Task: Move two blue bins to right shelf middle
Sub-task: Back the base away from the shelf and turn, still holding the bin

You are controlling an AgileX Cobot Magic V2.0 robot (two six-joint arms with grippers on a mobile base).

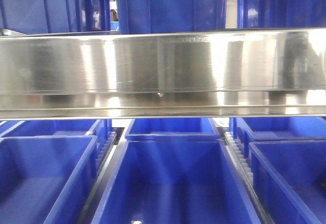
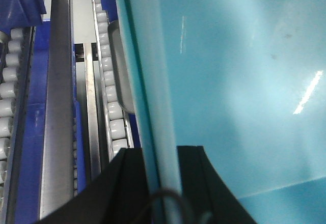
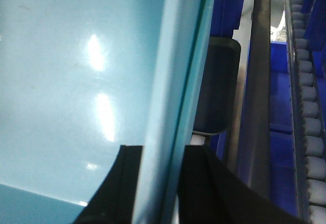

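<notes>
Down at the rim is where the action sits: the pale blue bin (image 2: 229, 81) fills the left wrist view, smooth wall faintly scuffed, and the left gripper (image 2: 162, 155) has its black fingers either side of that rim, pinched onto it. It's the same on the opposite side, where the right gripper (image 3: 162, 150) straddles the other rim and looks clamped on the same bin. So the bin sits between both arms, down among the levels of the steel shelf (image 1: 163, 66), with a roller track (image 2: 109, 96) running just beside its wall. Whether its base rests on rollers or hangs clear, I cannot tell. A dark rounded block (image 3: 219, 91) sits very near the wall on the right side, and what it is I can't make out. In the front view, the broad brushed rail cuts straight across, with dark blue bins (image 1: 168, 5) above and more below. I can't say whether the held bin shows there, and no second pale bin is visible anywhere. Now the danger. This is a thin-rim pinch on a big bin, so if one arm leads the other, the bin could twist and the rim could slide out of a grip. It's tight quarters, too: a corner could catch the rail, the dark block or a neighbouring bin and jam. And if it's let go on rollers while off-square, it may roll or skew across the track.
</notes>
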